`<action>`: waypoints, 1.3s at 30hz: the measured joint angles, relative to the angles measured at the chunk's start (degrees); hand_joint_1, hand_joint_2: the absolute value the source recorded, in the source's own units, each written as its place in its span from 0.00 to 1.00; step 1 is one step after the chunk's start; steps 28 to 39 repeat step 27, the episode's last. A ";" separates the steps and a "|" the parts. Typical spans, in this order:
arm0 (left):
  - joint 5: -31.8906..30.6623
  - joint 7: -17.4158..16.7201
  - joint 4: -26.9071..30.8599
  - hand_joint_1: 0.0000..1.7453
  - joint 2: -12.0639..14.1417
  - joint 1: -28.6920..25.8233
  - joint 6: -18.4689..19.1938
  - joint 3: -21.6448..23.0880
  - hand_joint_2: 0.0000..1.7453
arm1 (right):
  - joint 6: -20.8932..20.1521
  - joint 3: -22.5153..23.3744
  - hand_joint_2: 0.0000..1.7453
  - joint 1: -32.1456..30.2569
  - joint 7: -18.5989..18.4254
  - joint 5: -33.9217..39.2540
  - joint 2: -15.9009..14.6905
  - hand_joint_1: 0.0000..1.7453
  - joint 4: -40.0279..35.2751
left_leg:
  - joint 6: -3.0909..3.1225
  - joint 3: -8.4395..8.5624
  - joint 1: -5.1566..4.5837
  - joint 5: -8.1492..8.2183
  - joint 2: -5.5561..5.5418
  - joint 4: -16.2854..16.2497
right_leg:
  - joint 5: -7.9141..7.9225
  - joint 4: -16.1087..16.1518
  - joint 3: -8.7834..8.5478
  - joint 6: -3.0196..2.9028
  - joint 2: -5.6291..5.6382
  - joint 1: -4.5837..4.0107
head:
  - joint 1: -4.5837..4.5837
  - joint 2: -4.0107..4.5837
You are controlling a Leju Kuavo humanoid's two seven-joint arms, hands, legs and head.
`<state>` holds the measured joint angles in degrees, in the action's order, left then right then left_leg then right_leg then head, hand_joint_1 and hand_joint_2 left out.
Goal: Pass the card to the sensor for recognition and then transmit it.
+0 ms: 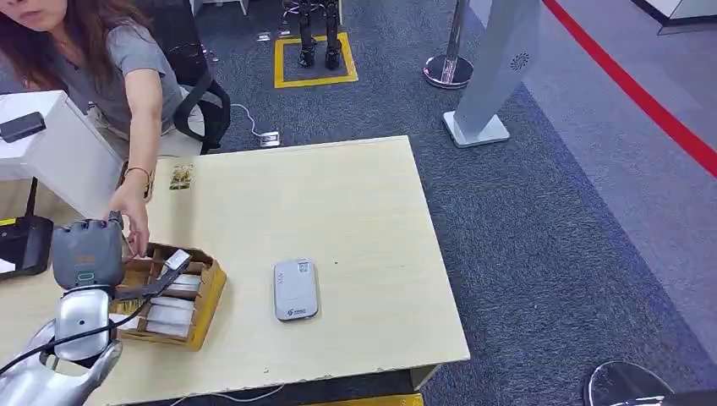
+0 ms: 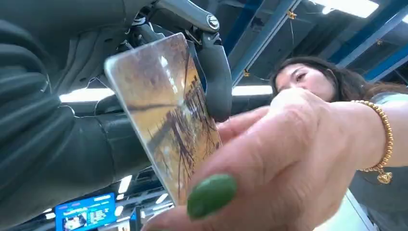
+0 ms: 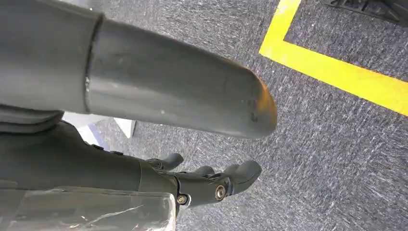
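Dark fingers (image 2: 214, 72) of the left hand (image 1: 86, 254) are behind the card (image 2: 166, 113), and the thick grey thumb lies behind it, but the hand is still open around the card in the left wrist view. The card is glossy, printed in brown and gold, and stands tilted on edge. A person's hand (image 2: 284, 159) with a green-painted nail holds the card's lower part from the other side; a gold beaded bracelet (image 2: 382, 139) sits on that wrist.

From the head view, the left hand is raised over the left part of the pale wooden counter (image 1: 355, 211), its grey back toward the camera, and the person's hand meets it just above a brown cardboard box (image 1: 182, 296). The box holds white cards in compartments and lies near the counter's left front. A small grey sensor (image 1: 295, 289) lies flat on the counter to the right of the box, apart from it. Another card (image 1: 180, 176) lies near the counter's far left edge.

The right hand (image 3: 211, 183) hangs over grey carpet (image 3: 337, 159) marked with a yellow line (image 3: 337, 72); its fingers are loosely curled and apart, holding nothing.
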<state>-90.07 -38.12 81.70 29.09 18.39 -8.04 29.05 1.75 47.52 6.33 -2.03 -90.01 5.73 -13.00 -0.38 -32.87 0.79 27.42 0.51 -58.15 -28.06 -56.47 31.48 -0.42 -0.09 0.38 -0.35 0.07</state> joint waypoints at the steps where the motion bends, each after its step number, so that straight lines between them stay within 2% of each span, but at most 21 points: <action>1: 0.00 0.35 -0.35 1.00 -0.20 0.31 -0.06 0.00 1.00 | -0.11 -0.09 0.00 0.00 0.00 0.00 0.00 0.00 0.00 | 0.00 0.00 0.00 0.00 0.00 0.00 | 0.00 0.00 0.00 0.00 0.00 0.00 | -0.02 0.00; 6: 0.00 1.68 -2.03 1.00 -1.57 1.57 -0.33 0.00 1.00 | -0.35 -0.72 0.00 -0.03 -0.35 0.00 0.00 0.00 0.02 | 0.00 0.00 0.00 -0.01 0.00 0.00 | 0.01 0.00 -0.01 0.00 0.00 0.00 | 0.00 0.00; 8: 0.00 1.92 -2.58 0.82 -2.16 1.92 -0.55 0.00 1.00 | -0.37 -0.85 0.00 -0.03 -0.35 0.00 0.00 0.00 0.02 | 0.00 0.01 -0.01 -0.01 0.00 0.00 | 0.01 0.00 -0.01 0.00 0.00 0.00 | -0.02 0.00; 9: 0.00 2.18 -2.82 0.27 -2.45 2.02 -0.63 0.00 1.00 | -0.37 -0.85 0.00 -0.03 -0.35 0.00 0.00 0.00 0.02 | 0.00 0.00 -0.01 -0.01 0.00 0.00 | 0.01 0.00 -0.01 0.00 0.00 0.00 | 0.00 0.00; 10: -0.02 2.27 -3.02 0.00 -2.71 2.11 -0.72 0.00 1.00 | -0.39 -0.85 0.00 -0.03 -0.35 0.02 0.00 0.00 0.04 | 0.00 0.00 -0.01 0.00 0.00 0.00 | 0.01 0.00 -0.01 0.00 0.00 0.00 | -0.04 0.00; 22: 0.00 1.55 -3.91 0.00 -4.61 2.18 -1.53 0.00 1.00 | -0.52 -0.85 0.00 -0.14 0.04 0.04 0.00 0.00 0.24 | 0.00 0.00 0.00 0.00 0.00 0.00 | 0.00 0.00 0.00 0.00 0.00 0.00 | -0.02 0.00; 39: 0.00 1.55 -4.09 0.00 -4.89 2.18 -1.53 0.00 1.00 | -0.52 -0.85 0.00 -0.19 0.13 0.04 0.00 0.00 0.28 | 0.00 0.00 0.00 0.00 0.00 0.00 | 0.00 0.00 0.00 0.00 0.00 0.00 | -0.02 0.00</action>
